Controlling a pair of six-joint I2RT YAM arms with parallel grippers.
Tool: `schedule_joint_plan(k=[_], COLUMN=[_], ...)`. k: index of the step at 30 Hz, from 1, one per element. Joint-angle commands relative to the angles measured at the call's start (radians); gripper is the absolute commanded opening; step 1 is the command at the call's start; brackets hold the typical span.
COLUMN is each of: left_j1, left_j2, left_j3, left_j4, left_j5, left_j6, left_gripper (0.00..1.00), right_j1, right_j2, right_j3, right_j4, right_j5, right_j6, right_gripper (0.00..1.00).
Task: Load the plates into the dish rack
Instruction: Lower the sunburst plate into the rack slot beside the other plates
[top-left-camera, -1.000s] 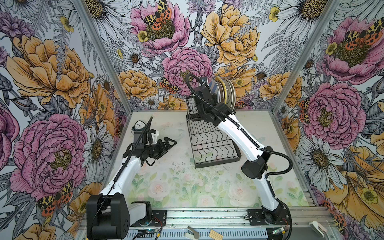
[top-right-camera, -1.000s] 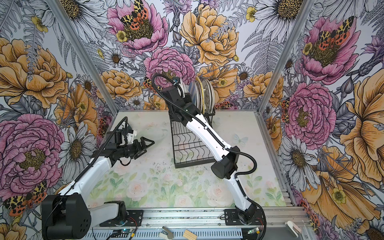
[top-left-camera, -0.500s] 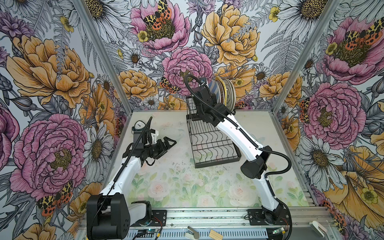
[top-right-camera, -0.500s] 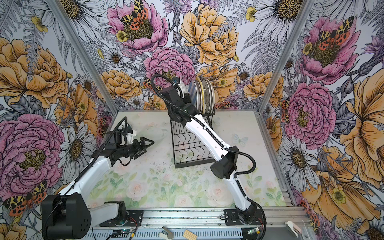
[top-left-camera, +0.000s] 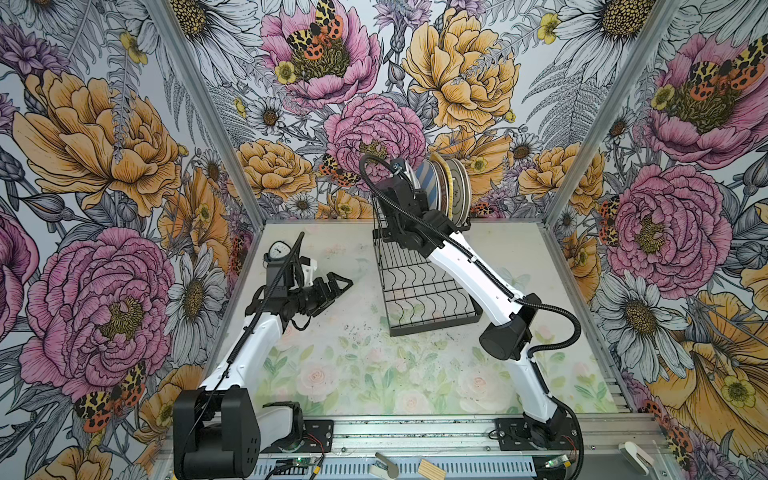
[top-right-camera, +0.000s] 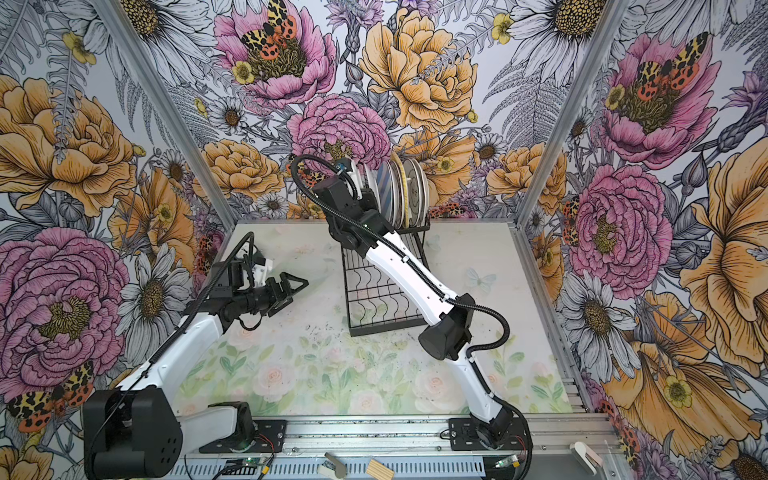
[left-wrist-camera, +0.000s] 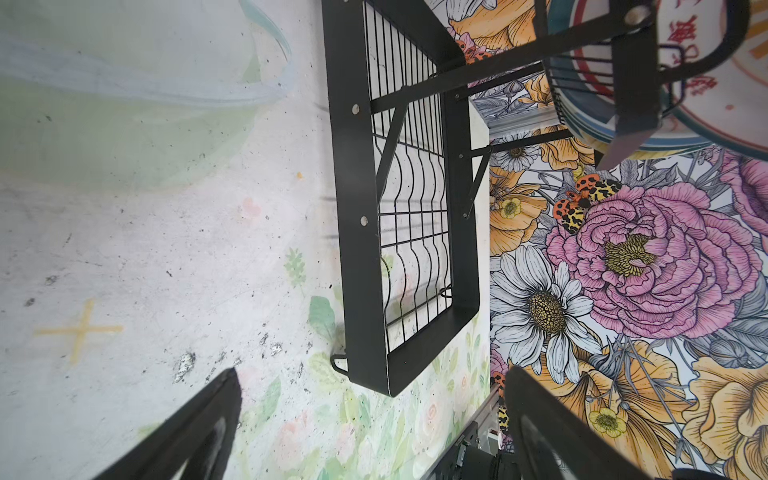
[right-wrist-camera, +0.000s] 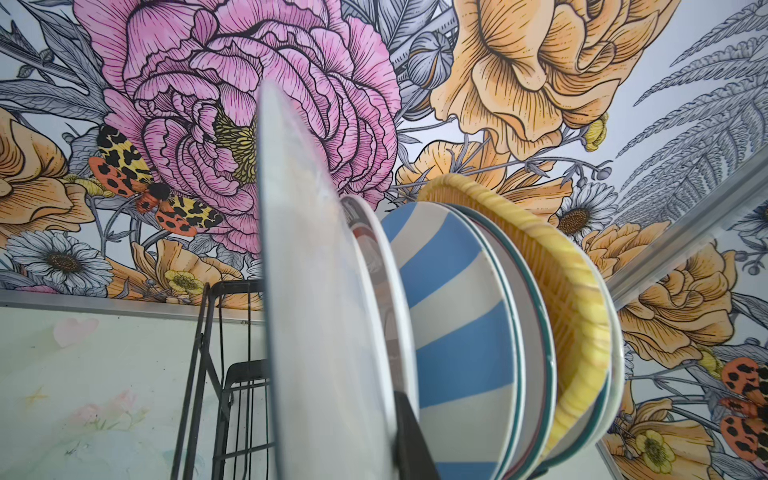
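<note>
R jaws pinched on rim of a white plate (right-wrist-camera: 307, 291), held on edge so it can drop into a slot at left end of the row. Rest of the plates (top-left-camera: 446, 189) stand upright on upper shelf of the dish rack (top-left-camera: 432, 328), upper centre in both top views. White plate with reddish-brown pattern sits next over, striped one past that, yellow woven one (right-wrist-camera: 582, 299) past it. Lower tray bare. L jaws spread wide, empty, over bench (top-left-camera: 374, 374) mid-left, prob. to stay clear. Looks like last plate; can't tell if seated.
</note>
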Motion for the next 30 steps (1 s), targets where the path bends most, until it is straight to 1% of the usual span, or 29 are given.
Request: schedule_joint_plan(k=[1, 8, 15, 22, 23, 30], left_j1=[0.008, 0.019, 0.032, 0.038, 0.038, 0.043], left_j2=[0.010, 0.007, 0.005, 0.021, 0.023, 0.037], left_j3=[0.006, 0.000, -0.003, 0.007, 0.009, 0.016], left_j4=[0.033, 0.033, 0.034, 0.034, 0.034, 0.041], left_j5=[-0.008, 0.001, 0.007, 0.012, 0.010, 0.013], left_j6=[0.025, 0.026, 0.029, 0.035, 0.034, 0.034], left_gripper=[0.99, 0.99, 0.99, 0.99, 0.99, 0.99], right_j1=[0.013, 0.006, -0.018, -0.017, -0.043, -0.053], right_j2=[-0.019, -0.002, 0.016, 0.032, 0.035, 0.040], right_j3=[0.042, 0.043, 0.042, 0.042, 0.041, 0.042], right_j4=[0.048, 0.059, 0.065, 0.067, 0.067, 0.081], right_j5=[0.023, 0.039, 0.035, 0.029, 0.029, 0.027], right_j6=[-0.010, -0.033, -0.039, -0.041, -0.042, -0.051], right_gripper=[0.00, 0.00, 0.00, 0.00, 0.00, 0.00])
